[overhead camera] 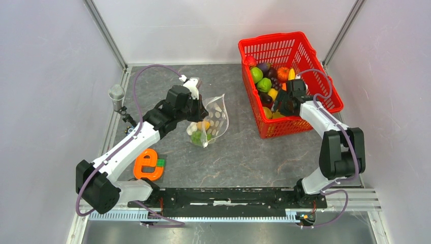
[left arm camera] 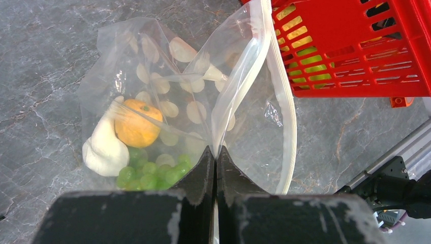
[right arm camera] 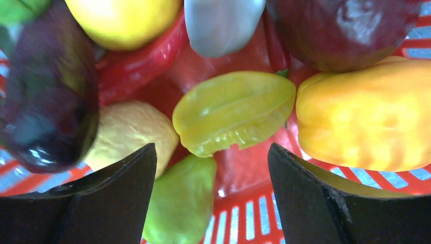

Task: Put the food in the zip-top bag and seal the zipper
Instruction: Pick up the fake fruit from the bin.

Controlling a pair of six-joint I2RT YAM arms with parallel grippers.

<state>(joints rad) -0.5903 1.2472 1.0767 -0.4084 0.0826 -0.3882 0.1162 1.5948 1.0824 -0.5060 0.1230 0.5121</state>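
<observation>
left gripper (left arm camera: 214, 155) is clamped on the zip-top bag (left arm camera: 152, 76) rim, propping it open; right gripper (right arm camera: 212, 150) gapes empty over the starfruit (right arm camera: 234, 109) at the basket (overhead camera: 305, 48)'s near end, I think.

The food (right arm camera: 234, 112) is glossy plastic; the zip-top bag (left arm camera: 152, 56) clear film.
</observation>
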